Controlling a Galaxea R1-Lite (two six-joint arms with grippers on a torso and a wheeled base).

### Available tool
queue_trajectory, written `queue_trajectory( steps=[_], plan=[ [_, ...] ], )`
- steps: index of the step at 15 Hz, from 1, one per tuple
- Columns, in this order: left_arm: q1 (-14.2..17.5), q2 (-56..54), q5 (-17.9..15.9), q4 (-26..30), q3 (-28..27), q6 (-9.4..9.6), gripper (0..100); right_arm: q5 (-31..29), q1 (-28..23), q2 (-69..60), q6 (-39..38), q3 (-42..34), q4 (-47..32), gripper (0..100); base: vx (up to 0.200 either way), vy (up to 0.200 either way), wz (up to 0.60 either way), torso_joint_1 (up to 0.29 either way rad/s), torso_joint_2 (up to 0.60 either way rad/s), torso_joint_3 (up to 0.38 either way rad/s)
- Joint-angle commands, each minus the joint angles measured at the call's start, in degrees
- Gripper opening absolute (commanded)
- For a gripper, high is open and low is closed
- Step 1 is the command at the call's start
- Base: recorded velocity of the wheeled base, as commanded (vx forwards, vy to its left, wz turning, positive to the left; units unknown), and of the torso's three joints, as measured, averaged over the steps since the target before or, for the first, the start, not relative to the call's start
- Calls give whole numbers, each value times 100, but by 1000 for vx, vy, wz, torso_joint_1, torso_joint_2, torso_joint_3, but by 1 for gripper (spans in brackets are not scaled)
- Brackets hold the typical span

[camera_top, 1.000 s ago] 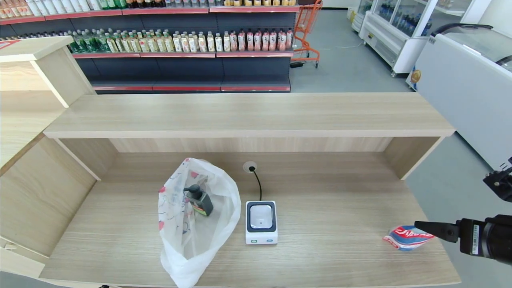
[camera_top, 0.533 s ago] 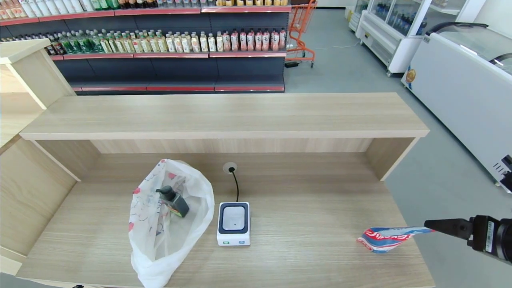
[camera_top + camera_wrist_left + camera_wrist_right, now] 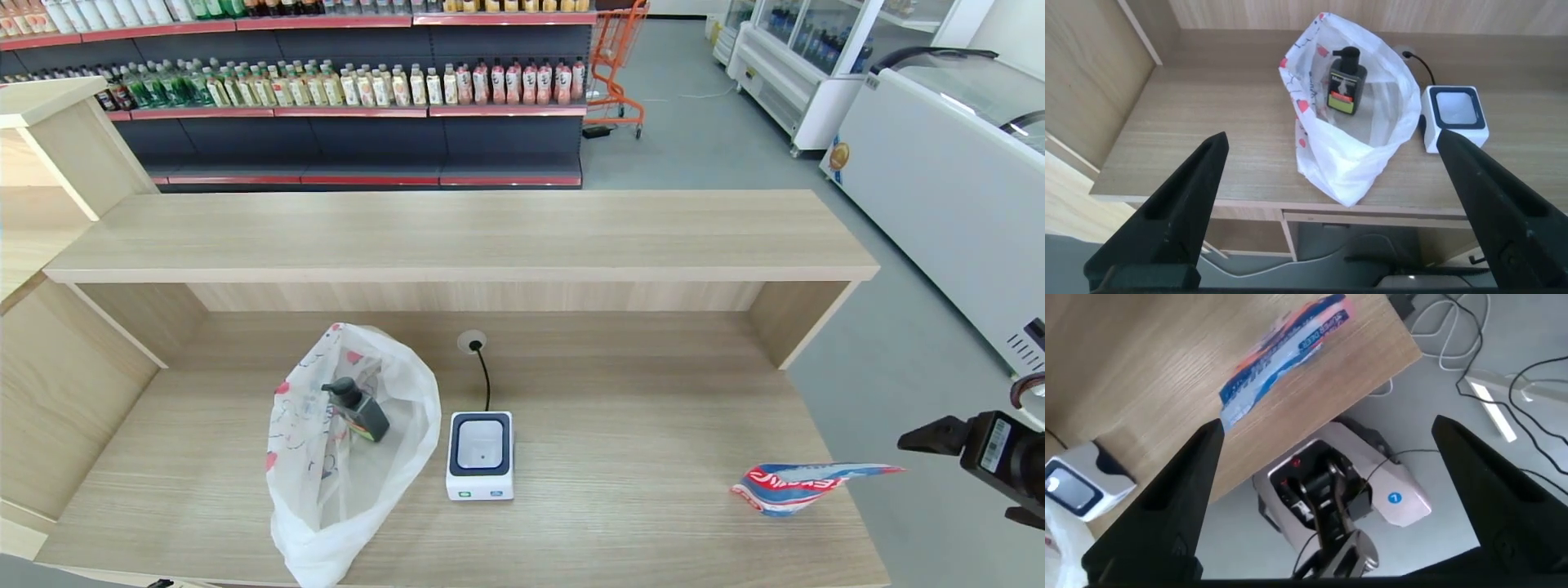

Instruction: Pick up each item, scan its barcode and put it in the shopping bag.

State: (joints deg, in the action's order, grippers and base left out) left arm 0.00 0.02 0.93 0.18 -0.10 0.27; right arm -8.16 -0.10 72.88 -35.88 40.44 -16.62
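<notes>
The wooden counter (image 3: 653,408) is my work surface. On its left half lies the white shopping bag (image 3: 326,506), mouth open. The item left to handle, a red, white and blue snack packet (image 3: 788,487), lies flat at the counter's right end, well apart from the bag. In the head view its flat tail points past the right edge. The barcode scanner (image 3: 481,453) sits between the two, just beside the bag, window up. A dark pump bottle (image 3: 359,412) rests inside the bag. My right gripper (image 3: 1328,429) hangs off the counter beyond that right edge, near the packet but not touching it, fingers spread wide with nothing between them. My left gripper (image 3: 1329,143) hangs off the near side by the bag, likewise spread and empty. I judge the packet light, soft, air-filled and slick, with contents that may crush; held by one end it will likely sag and swing. Recommended hold: pinch the flat sealed tail nearest the right gripper with moderate force, not the puffed middle. I cannot tell which face carries the barcode.
</notes>
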Motion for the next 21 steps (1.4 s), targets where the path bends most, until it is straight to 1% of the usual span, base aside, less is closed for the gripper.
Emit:
queue_trajectory(
  steps=[1, 2, 4, 7, 10, 12, 15, 16, 19, 21],
  plan=[
    [0, -2, 4, -1, 1, 0, 100, -230, 10, 684, -95, -115, 36, 100, 0, 0, 0, 0, 0, 0],
    [0, -2, 4, -1, 1, 0, 100, -415, 19, 939, -148, -132, 115, 100, 0, 0, 0, 0, 0, 0],
    [0, -2, 4, -1, 1, 0, 100, -661, 45, 1528, -165, -220, 563, 100, 0, 0, 0, 0, 0, 0],
    [0, -2, 4, -1, 1, 0, 100, -696, 45, 2231, -165, -291, 1336, 100, 0, 0, 0, 0, 0, 0],
    [0, -2, 4, -1, 1, 0, 100, -687, 71, 2864, -165, -299, 1837, 100, 0, 0, 0, 0, 0, 0],
    [0, -2, 4, -1, 1, 0, 100, -670, 265, 3435, -148, -282, 2373, 100, 0, 0, 0, 0, 0, 0],
    [0, -2, 4, -1, 1, 0, 100, -802, 502, 4112, -86, -247, 3173, 100, 0, 0, 0, 0, 0, 0],
    [0, -2, 4, -1, 10, 0, 100, -881, 537, 4296, 54, -238, 3358, 0, 0, 0, 0, 0, 0, 0],
    [0, -2, 4, -1, 1, 0, 100, -1021, 687, 4499, 204, -212, 3736, 0, 0, 0, 0, 0, 0, 0],
    [0, -2, 4, -1, 10, 0, 100, -1188, 748, 4543, 538, -256, 3780, 0, 0, 0, 0, 0, 0, 0]
  ],
)
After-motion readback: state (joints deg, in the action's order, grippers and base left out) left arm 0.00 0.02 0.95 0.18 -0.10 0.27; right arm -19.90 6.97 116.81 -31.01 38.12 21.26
